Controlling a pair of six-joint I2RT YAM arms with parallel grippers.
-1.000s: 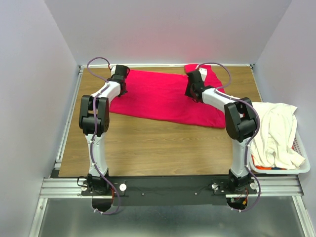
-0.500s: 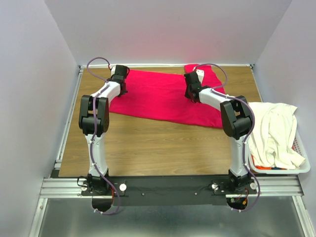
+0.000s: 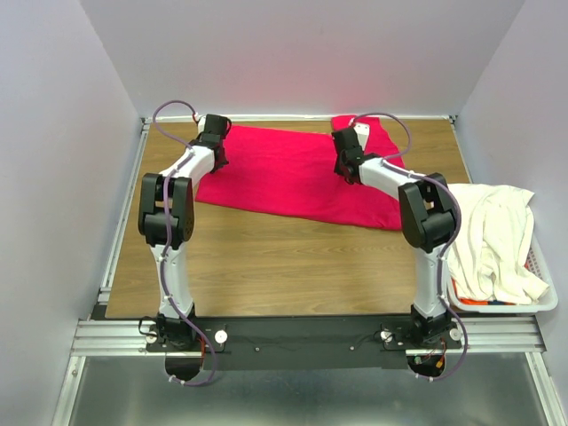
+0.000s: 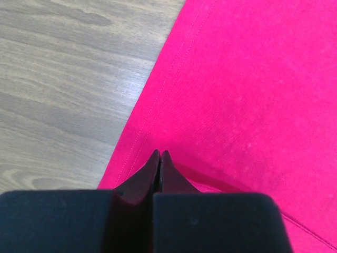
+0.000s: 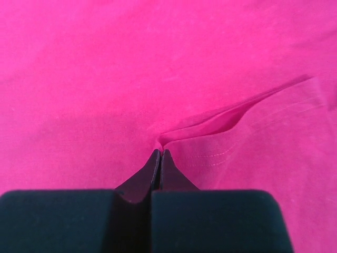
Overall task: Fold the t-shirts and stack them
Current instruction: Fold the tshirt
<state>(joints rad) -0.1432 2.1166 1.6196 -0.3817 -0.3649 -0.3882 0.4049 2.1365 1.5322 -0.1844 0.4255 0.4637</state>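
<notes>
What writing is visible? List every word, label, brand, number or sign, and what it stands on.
None readable. The crimson-red cloth t-shirt, the cream-white cloth t-shirt, the white plastic slatted laundry basket and the wooden table show no print in any view.

Change, one entry: your right gripper (image 5: 159,153), open a second ago, now pinches a fold of the red t-shirt (image 5: 158,63), 2 o'clock side.

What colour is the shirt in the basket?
Cream-white shirt, draped over the basket; top view shows it best.
</notes>
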